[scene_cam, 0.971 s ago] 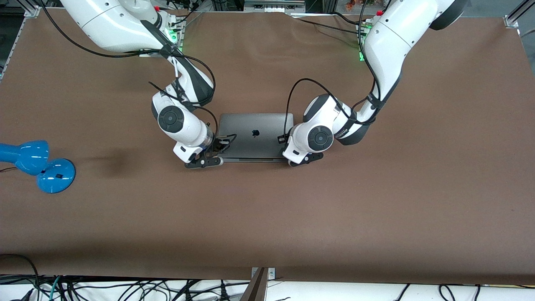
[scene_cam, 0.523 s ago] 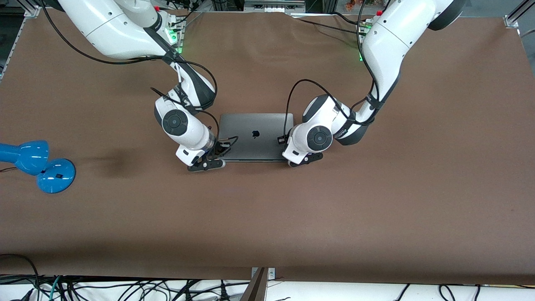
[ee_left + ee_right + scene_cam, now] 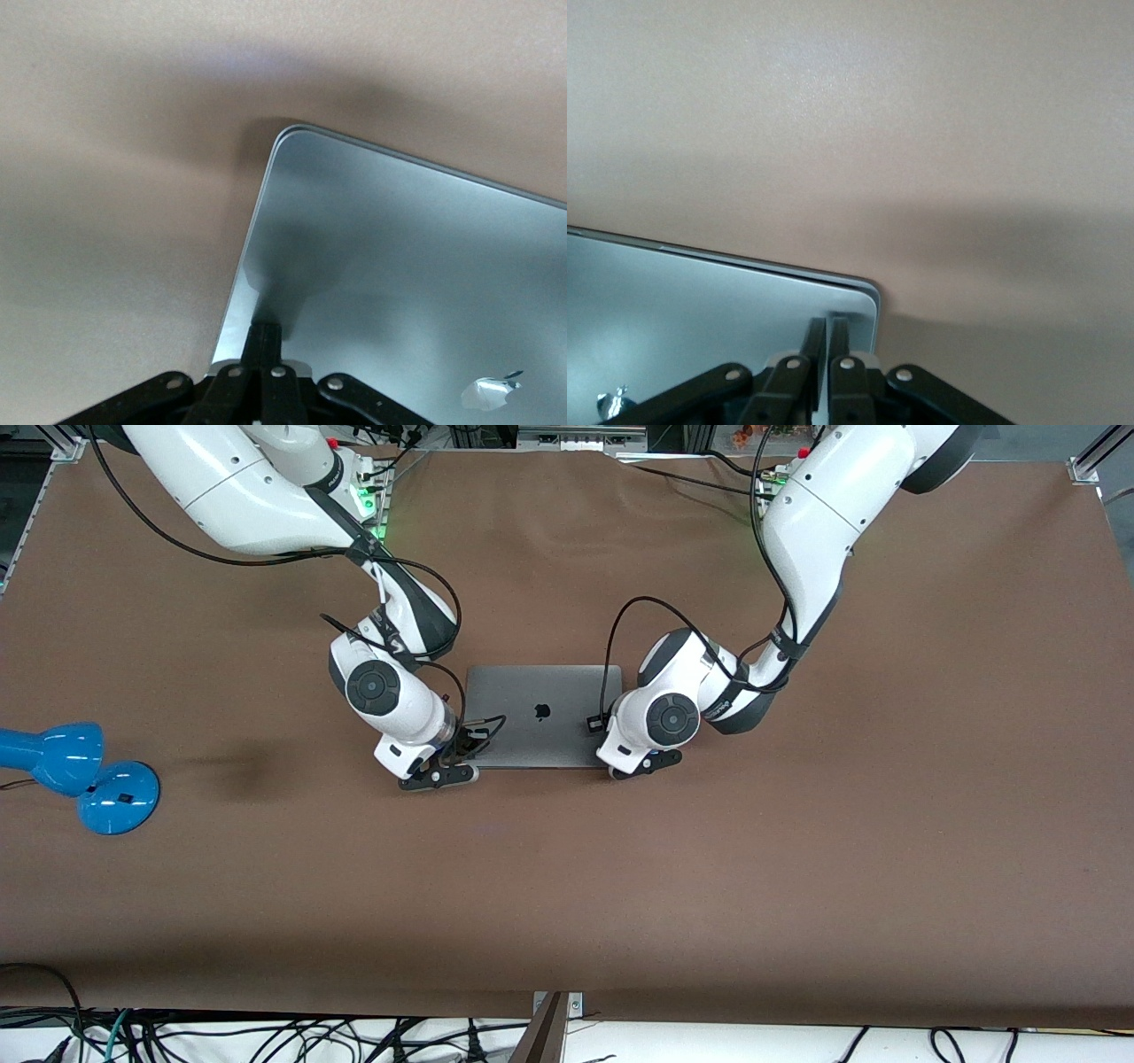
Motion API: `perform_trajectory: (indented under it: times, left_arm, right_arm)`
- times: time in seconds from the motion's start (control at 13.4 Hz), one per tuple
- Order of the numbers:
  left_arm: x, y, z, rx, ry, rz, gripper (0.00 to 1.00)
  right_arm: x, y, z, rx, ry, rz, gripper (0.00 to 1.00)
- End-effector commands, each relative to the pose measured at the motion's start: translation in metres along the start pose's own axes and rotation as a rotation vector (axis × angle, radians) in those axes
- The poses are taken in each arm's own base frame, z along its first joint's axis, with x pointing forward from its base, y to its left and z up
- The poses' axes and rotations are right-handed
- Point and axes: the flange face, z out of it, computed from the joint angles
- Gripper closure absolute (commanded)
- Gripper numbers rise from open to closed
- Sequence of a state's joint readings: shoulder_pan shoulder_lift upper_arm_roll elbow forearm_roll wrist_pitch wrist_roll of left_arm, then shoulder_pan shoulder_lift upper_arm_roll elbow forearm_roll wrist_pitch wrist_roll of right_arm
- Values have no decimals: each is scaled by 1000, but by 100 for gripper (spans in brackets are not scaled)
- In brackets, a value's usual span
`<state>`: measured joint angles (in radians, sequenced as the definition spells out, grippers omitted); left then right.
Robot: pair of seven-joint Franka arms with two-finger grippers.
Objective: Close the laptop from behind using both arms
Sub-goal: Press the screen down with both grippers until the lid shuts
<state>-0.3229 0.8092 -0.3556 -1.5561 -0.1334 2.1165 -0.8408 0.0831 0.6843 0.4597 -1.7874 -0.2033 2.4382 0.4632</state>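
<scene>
**Lid down, right gripper pressing a front corner, left gripper a side edge**

Front view: laptop (image 3: 540, 716) lies mid-tabletop (image 3: 797, 868), lid flat. Right gripper (image 3: 440, 773) sits on a camera-side corner, left gripper (image 3: 645, 766) about halfway back along the other side edge, so the push is uneven. Blue lamp (image 3: 75, 772) well apart.

Left wrist: gripper (image 3: 264, 347) clenched, empty, tips on the lid.

Right wrist: gripper (image 3: 824, 341) likewise.

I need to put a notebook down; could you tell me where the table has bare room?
The stretch of table nearer the front camera than the laptop is bare. So is the left arm's end. It is crowded around the laptop, and the blue lamp takes the right arm's end.
</scene>
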Motion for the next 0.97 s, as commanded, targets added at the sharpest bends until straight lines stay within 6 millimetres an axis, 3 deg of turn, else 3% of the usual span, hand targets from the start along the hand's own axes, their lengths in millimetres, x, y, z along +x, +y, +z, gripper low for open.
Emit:
perform_trajectory:
  times: [0.0,0.52,0.67,0.75,0.82,0.9]
  left_arm:
    - [3,7,5,17,36,7,100]
    - [5,6,6,20,48,12,100]
    - [5,7,5,19,49,12,100]
    - [5,6,3,17,51,11,100]
    - [4,7,-2,12,55,13,92]
    - [8,4,-7,10,61,8,24]
  right_arm:
    - [7,-3,8,4,26,-22,92]
    - [8,-1,8,5,28,-18,92]
    - [16,0,-9,13,47,-4,91]
    - [16,1,-17,5,30,5,84]
    - [16,0,-31,3,8,23,73]
    - [18,-1,-47,7,-5,42,62]
